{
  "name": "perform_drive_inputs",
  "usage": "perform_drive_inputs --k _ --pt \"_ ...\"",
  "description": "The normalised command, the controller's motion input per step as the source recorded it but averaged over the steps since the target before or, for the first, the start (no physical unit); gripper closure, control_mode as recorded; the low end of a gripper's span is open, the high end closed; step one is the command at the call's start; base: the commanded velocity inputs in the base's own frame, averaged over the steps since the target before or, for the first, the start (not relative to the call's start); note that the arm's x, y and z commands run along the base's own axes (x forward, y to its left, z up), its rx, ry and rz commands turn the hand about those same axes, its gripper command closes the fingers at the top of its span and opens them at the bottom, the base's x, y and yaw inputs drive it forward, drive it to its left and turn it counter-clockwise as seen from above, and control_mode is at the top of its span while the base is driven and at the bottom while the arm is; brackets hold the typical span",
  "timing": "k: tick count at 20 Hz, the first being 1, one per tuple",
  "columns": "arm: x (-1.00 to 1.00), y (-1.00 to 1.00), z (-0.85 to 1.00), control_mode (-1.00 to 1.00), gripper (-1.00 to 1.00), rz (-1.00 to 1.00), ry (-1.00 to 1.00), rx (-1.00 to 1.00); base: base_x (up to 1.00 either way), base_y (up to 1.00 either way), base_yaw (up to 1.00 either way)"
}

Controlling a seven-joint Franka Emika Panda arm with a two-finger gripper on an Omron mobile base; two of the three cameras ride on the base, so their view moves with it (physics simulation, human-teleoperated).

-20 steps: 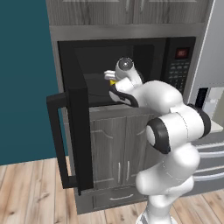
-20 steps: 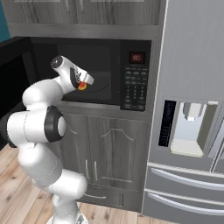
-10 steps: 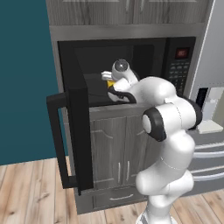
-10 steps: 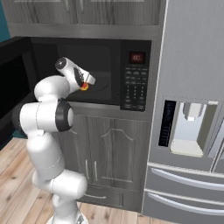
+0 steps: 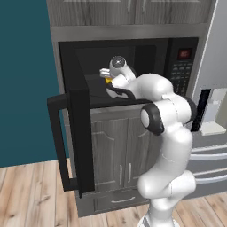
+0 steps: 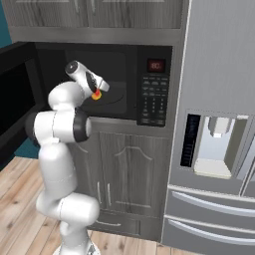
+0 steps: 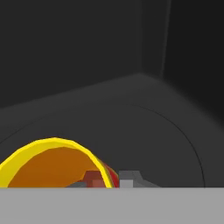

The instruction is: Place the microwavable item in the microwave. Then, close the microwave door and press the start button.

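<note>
The arm has reached farther into the microwave (image 5: 133, 71). The pincer (image 6: 95, 92) and the yellow cup (image 6: 96, 93) it grips have moved deeper inside, over the round plate (image 7: 144, 131). The elbow has swung closer to the cabinet.

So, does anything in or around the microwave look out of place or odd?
Nothing stands out. The gripper is shut on the yellow cup, inside the microwave above its round plate. The door stands wide open, as expected.
</note>
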Motion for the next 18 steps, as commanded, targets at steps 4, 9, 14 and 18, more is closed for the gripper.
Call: perform_drive_inputs --k 4,9,14,18 --pt "0.27 0.01 -0.19 -1.00 1.00 0.00 0.00 0.00 0.00 0.00 0.00" --pt "0.24 0.01 -0.24 -1.00 -1.00 0.00 0.00 0.00 0.00 0.00 0.00" --pt "0.28 0.00 -0.15 -1.00 -1.00 0.00 0.00 0.00 0.00 0.00 0.00" --pt "0.28 0.00 -0.10 -1.00 -1.00 0.00 0.00 0.00 0.00 0.00 0.00"
